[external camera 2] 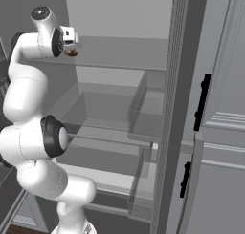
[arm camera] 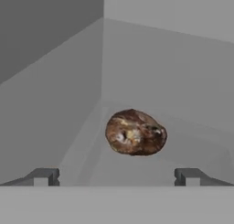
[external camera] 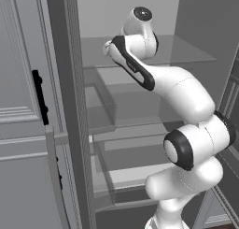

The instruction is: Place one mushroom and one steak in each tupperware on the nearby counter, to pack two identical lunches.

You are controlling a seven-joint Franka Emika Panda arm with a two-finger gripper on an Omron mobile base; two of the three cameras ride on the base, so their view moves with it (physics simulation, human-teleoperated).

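A brown, lumpy mushroom (arm camera: pixel 135 132) lies on the grey upper shelf of an open fridge, close to the back corner. My gripper (arm camera: pixel 116 176) is open, with its two dark fingertips (arm camera: pixel 45 176) wide apart just short of the mushroom and nothing between them. From the right base view the mushroom (external camera 2: pixel 72 52) peeks out as a small brown spot right under the hand at the shelf's left end. The steak, the tupperware and the counter are out of view.
The arm reaches into the fridge over the top glass shelf (external camera: pixel 186 55). Lower shelves and a clear bin (external camera 2: pixel 146 109) sit beneath. A grey panelled door with black handles (external camera: pixel 39 95) stands left, and another door (external camera 2: pixel 225 109) stands right.
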